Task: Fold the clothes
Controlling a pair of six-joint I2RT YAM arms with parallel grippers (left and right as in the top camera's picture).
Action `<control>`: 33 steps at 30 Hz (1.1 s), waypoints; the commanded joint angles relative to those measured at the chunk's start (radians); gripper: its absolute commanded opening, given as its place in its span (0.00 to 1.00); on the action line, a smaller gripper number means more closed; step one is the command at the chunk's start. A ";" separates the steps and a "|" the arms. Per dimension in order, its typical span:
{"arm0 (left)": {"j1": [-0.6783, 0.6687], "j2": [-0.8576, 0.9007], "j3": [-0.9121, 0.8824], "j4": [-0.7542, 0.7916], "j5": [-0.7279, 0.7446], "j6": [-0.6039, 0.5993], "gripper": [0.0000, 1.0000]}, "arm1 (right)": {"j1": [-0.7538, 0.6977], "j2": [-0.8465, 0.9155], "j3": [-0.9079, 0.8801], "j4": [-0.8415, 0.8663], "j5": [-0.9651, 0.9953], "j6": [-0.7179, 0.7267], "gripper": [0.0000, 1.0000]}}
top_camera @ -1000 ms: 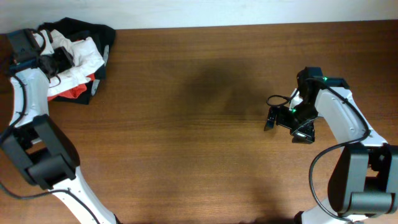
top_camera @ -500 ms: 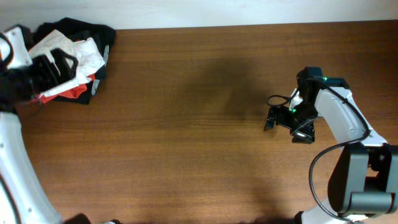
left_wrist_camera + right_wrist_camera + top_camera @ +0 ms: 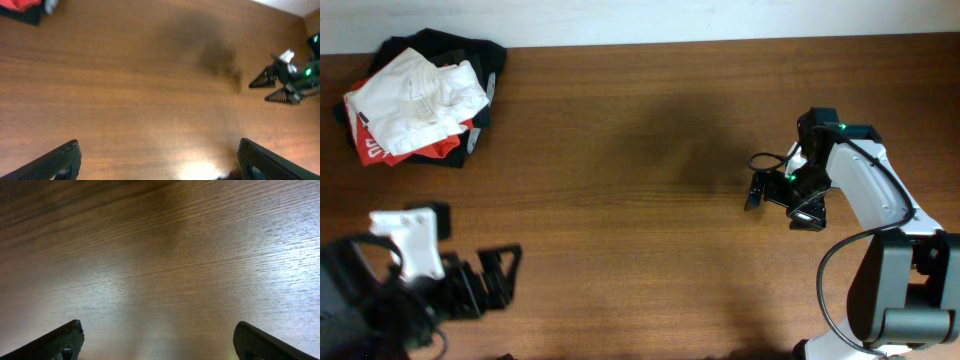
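My left gripper [image 3: 506, 277] and right gripper [image 3: 780, 203] stand spread, holding nothing; the crumpled white thin-fabric T-shirt [image 3: 420, 95] lies far-left, ungrasped.

Wood table [image 3: 620, 240]; black garment [image 3: 465, 50], red shirt [image 3: 368, 150] at corner.

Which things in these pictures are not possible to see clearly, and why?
1. white T-shirt: overhead view, crumpled; its own folds hide the sleeves and any print.
2. black garment: overhead view, mostly covered by the white T-shirt.
3. red shirt: overhead view, lettering too small to read; the left wrist view cuts it off at the top-left edge.
4. left gripper: overhead view, blurred, outline unclear.
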 commanded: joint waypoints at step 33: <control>-0.443 -0.633 -0.974 1.254 -0.121 0.067 0.99 | -0.003 -0.001 0.010 0.000 0.002 -0.009 0.99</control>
